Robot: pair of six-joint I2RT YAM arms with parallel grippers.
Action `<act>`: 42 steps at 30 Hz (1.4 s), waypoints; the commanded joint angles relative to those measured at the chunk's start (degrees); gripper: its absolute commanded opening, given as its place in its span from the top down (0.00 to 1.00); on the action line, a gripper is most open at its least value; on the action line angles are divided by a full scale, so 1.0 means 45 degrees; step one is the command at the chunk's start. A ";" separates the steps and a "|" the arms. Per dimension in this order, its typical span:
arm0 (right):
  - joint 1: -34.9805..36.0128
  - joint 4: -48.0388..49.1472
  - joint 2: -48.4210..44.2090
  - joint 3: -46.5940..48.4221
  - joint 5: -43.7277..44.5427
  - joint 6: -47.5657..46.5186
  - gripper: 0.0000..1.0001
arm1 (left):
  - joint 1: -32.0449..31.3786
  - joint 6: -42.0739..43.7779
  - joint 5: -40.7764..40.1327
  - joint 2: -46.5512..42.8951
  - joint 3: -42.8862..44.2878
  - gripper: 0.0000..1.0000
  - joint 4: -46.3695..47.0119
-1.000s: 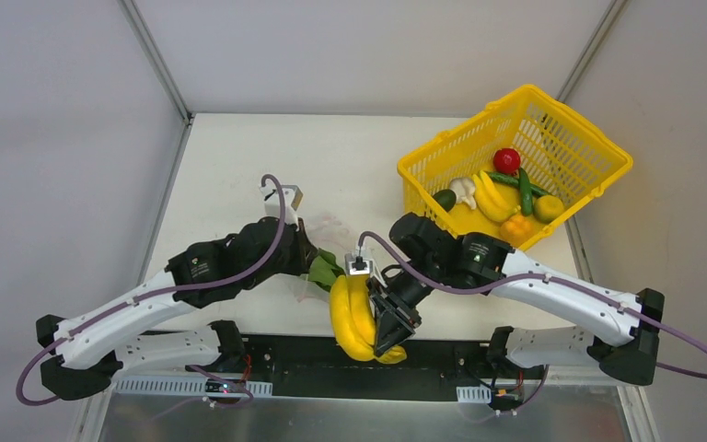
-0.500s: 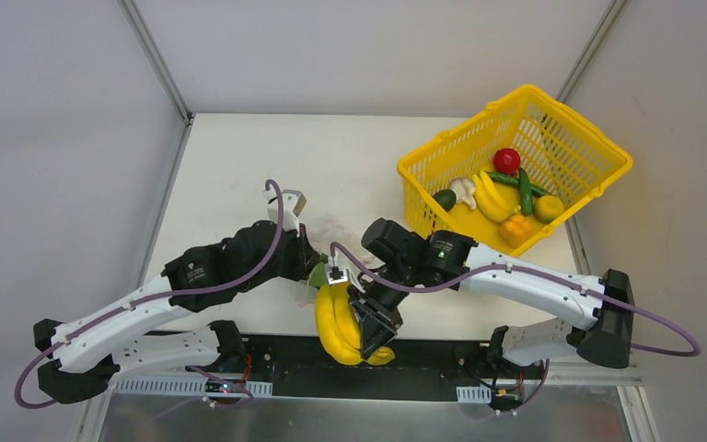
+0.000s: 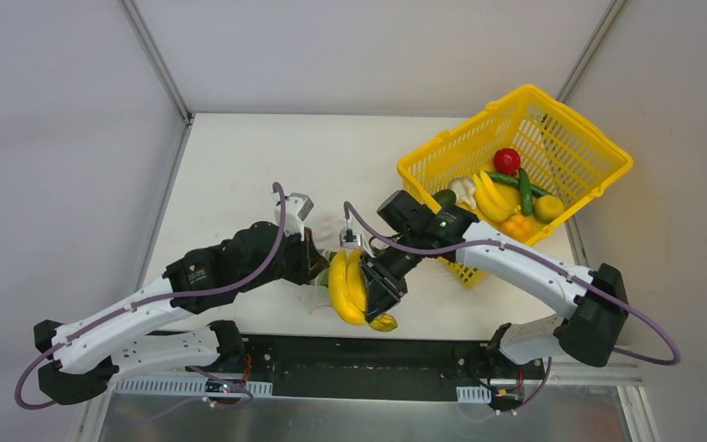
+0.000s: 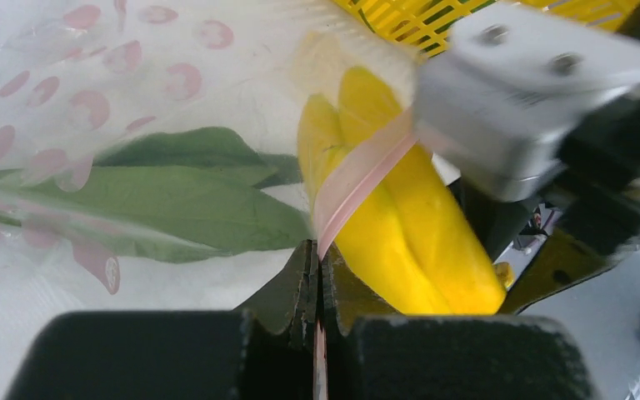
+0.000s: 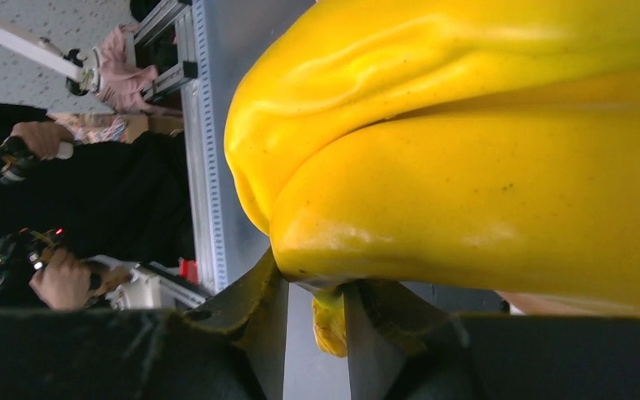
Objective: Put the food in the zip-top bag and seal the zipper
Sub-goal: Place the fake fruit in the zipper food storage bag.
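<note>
**Banana bunch held at the bag's mouth, bag edge pinched**

The yellow basket (image 3: 573, 147) sits on the counter (image 3: 239, 166) well beyond the right pincer (image 3: 382, 296), to its outer side. The right arm's upper link crosses the basket's near corner. In the left wrist view, the grey camera block (image 4: 533, 100) on the right wrist crowds the space just past the left pincer (image 4: 315, 260), above and to the right of its tips.

The right pincer grips the banana bunch (image 3: 348, 290) from the side, with the fruit filling the gap between its fingers. In its own camera the bunch (image 5: 483, 167) lies directly over the fingertips and blocks most of the view.

The left pincer is nearly closed, clamped on the pink zipper (image 4: 358, 179), which runs up from between its fingers. The strip crosses the front of the banana bunch, touching it. The bunch is immediately ahead of this pincer and slightly to the right. Its far end looks veiled by plastic, but I cannot tell how far inside it is.

The clear zip-top bag (image 4: 92, 92), dotted with red marks, spreads ahead and to the left of the left pincer. A green leafy piece (image 4: 175, 204) lies inside it.

The basket holds a tomato (image 3: 506, 159), garlic (image 3: 463, 189), a second banana bunch (image 3: 492, 198), green pods (image 3: 525, 189) and an orange pepper (image 3: 518, 226).
</note>
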 commanded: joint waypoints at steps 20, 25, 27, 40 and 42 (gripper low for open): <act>-0.1364 0.2961 0.0615 0.0267 0.3035 0.6306 0.95 | 0.0129 0.1125 0.1796 0.0842 0.0519 1.00 0.0660; -0.1362 0.2780 0.0819 0.0746 0.4592 0.7923 0.94 | 0.0113 0.1164 0.2082 0.1290 0.0696 1.00 0.0784; -0.1352 0.2935 0.0838 0.0830 0.5643 0.8840 0.93 | 0.0101 0.1166 0.2202 0.1499 0.0819 1.00 0.0774; -0.1346 0.4356 0.0359 0.0775 0.6477 1.0328 0.60 | 0.0109 0.0269 0.1010 0.1118 0.0989 1.00 0.0953; -0.1370 0.4327 -0.0056 0.0705 0.6478 1.0132 0.53 | 0.0128 0.0047 0.0375 0.0845 0.1117 1.00 0.0691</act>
